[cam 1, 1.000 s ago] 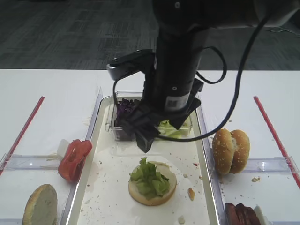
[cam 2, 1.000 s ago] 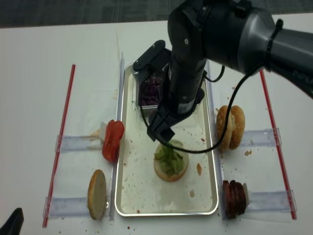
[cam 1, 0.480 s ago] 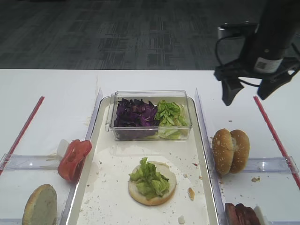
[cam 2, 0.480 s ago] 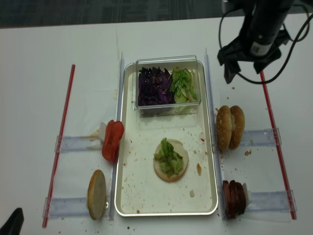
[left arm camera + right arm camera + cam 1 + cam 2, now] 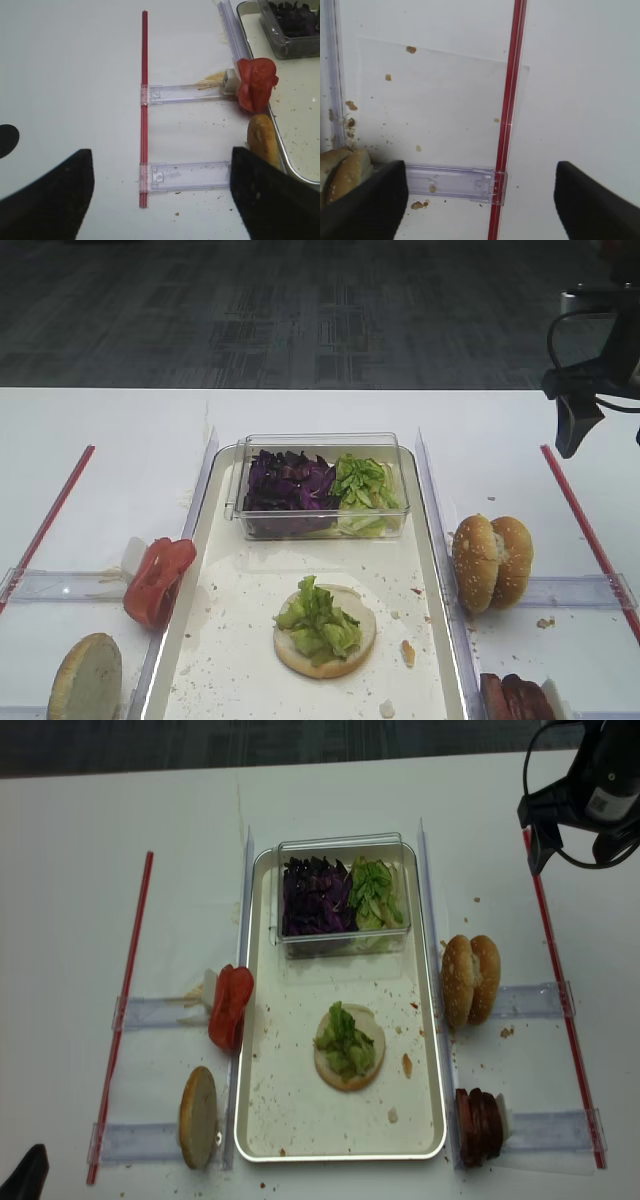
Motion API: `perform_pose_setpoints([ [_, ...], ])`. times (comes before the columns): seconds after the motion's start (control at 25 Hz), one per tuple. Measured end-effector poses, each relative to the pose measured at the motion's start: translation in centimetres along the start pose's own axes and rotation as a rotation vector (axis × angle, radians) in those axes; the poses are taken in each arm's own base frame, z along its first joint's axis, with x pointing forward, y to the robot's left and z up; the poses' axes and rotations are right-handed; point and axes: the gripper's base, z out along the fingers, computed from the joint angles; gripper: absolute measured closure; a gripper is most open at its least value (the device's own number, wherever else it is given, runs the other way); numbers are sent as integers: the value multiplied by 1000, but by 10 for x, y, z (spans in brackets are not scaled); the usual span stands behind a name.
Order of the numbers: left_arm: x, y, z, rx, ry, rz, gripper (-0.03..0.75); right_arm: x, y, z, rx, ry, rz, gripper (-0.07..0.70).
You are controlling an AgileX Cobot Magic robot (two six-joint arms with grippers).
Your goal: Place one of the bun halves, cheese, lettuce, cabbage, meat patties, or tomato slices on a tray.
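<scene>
While lengthwise toward camera, tray (image 5: 205, 540), lettuce-topped bun (image 5: 325, 625) centred.

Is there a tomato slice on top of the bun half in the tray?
No, the bun half lying on the tray carries only lettuce, while the tomato slices stand outside the tray's left rim.

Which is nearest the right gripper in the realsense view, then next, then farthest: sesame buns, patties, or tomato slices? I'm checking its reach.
From the right gripper:
1. Sesame buns, right of the tray, nearest.
2. Patties, near the bottom right corner.
3. Tomato slices, left of the tray, farthest.
</scene>
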Motion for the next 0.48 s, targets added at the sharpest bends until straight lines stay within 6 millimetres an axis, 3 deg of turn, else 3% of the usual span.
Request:
perform_pose_setpoints([
  [0.48,0,0,0,0,0,0,165,5,-6,-1,-4,51,31,6],
])
